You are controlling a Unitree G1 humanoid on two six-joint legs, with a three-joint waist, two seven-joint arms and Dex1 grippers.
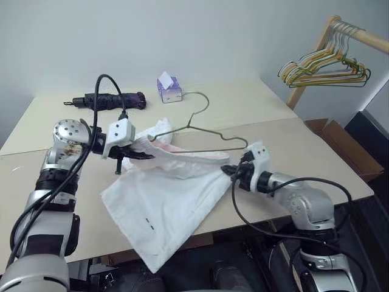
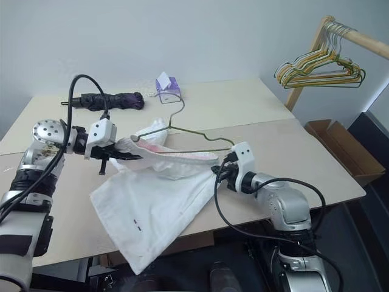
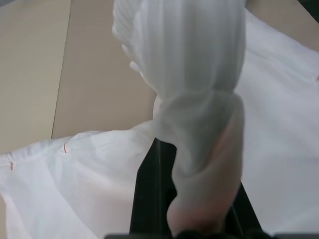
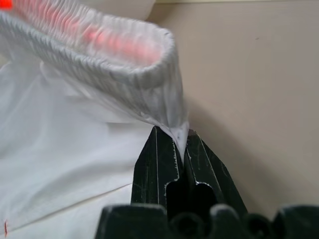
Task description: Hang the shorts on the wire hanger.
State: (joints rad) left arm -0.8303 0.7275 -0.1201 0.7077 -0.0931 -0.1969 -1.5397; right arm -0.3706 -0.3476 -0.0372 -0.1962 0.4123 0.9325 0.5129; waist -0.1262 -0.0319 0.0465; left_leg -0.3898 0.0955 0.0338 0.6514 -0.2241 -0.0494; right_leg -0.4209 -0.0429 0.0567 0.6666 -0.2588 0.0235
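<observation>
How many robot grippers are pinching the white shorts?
2. The left gripper pinches the shorts at one end of the waistband; the right gripper pinches the other end.

One pair of white shorts (image 1: pixel 164 207), one wire hanger (image 1: pixel 203 131), one purple tissue box (image 1: pixel 169 89), one dark folded umbrella (image 1: pixel 109 100), one bunch of coloured hangers (image 1: pixel 325 67), two tables (image 1: pixel 243 103).

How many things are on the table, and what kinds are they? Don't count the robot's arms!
Shorts: 1, the white shorts
Hangers: 1, the wire hanger, resting on the shorts
Tissue boxes: 1, the white-and-purple tissue box
Umbrellas: 1, a dark folded umbrella, it seems
Total: 4
</observation>
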